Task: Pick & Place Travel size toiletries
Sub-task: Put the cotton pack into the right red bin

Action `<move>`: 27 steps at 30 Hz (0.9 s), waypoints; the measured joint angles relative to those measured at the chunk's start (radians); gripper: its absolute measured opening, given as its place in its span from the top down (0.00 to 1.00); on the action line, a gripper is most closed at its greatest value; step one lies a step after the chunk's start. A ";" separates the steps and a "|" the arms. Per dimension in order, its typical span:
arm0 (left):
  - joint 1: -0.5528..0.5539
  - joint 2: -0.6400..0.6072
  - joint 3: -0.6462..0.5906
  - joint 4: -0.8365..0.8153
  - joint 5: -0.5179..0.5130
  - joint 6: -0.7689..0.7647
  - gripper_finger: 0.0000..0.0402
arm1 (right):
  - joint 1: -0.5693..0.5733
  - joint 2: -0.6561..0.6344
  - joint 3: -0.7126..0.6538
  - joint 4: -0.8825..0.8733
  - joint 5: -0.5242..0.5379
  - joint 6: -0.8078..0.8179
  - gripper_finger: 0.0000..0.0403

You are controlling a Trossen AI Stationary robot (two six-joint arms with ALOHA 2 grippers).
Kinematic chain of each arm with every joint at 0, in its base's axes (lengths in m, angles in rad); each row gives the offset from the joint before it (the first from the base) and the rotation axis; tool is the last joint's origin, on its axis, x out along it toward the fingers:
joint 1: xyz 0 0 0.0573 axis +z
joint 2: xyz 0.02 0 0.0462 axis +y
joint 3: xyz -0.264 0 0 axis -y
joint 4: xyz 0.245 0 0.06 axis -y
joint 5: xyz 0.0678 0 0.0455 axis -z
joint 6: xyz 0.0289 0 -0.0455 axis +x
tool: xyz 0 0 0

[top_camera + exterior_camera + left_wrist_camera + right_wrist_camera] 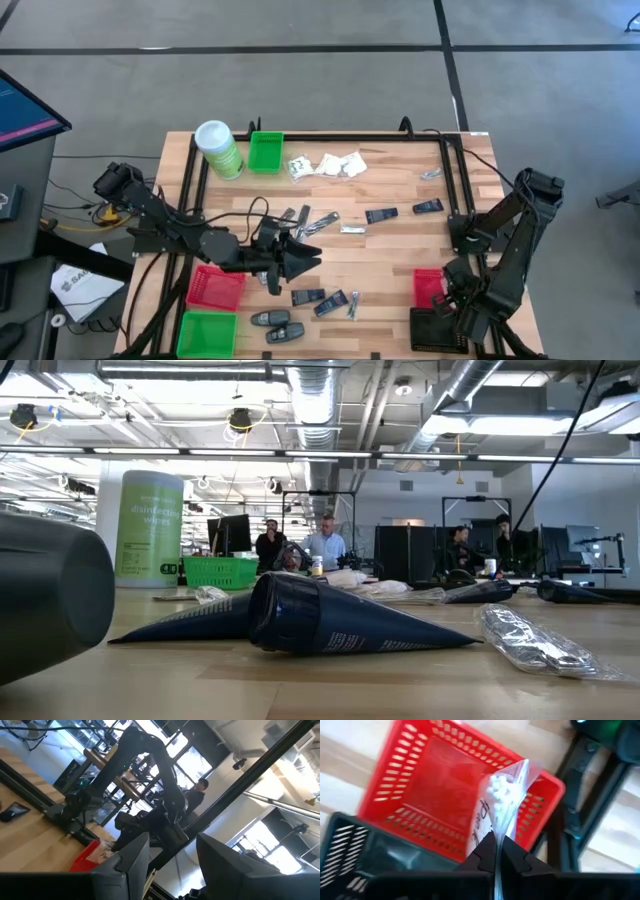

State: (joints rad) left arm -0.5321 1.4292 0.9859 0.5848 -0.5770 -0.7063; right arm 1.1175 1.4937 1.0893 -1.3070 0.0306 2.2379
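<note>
My right gripper point(496, 851) is shut on a small clear bag point(504, 790) of white pieces, over the right red bin point(435, 790) at the table's near right. My left gripper point(172, 862) is open, empty and lifted near the table's middle point(303, 255), pointing toward the right arm. Toiletries lie flat on the wood: white sachets point(327, 165) by the far edge, dark blue packets point(381, 215) and silvery packets point(317, 222) mid-table, more dark packets point(308, 297) and black oval pieces point(270, 319) near the front. In the low view a dark blue packet point(340, 622) lies close. My right gripper pinches the clear bag by one edge point(493, 829) between its two fingers, coming from above and pointing down. The bag hangs below the fingertips over the red bin. Whether the bag touches the bin, I cannot tell.
A black bin point(435, 330) sits beside the right red bin point(428, 284). A red bin point(215, 287) and a green bin point(207, 333) stand at the near left. A tall green canister point(218, 148) and another green bin point(266, 152) stand at the far left. People stand in the room beyond.
</note>
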 joint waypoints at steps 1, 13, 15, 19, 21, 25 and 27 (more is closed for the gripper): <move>0.000 0.000 0.000 0.000 0.000 0.000 0.60 | 0.000 0.000 0.000 -0.012 -0.013 0.000 1.00; 0.000 0.000 0.000 0.000 -0.005 0.001 0.60 | 0.000 0.000 0.000 -0.069 -0.046 0.003 1.00; 0.000 0.000 0.000 0.000 -0.008 0.002 0.60 | -0.004 0.000 0.000 -0.071 -0.037 0.004 1.00; 0.000 0.000 0.000 0.000 -0.008 0.014 0.60 | -0.020 0.028 0.000 -0.071 -0.039 0.004 1.00; 0.000 0.000 0.000 0.000 -0.008 0.014 0.60 | -0.021 0.053 0.000 -0.070 -0.049 0.003 1.00; 0.000 0.000 0.000 0.000 -0.008 0.014 0.60 | -0.016 0.097 0.002 -0.031 -0.057 -0.001 1.00; 0.000 0.000 0.000 0.000 -0.008 0.013 0.60 | -0.011 0.116 0.009 -0.023 -0.057 -0.001 1.00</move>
State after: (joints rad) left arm -0.5320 1.4290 0.9859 0.5846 -0.5850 -0.6932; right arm 1.1065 1.6095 1.0985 -1.3297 -0.0269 2.2369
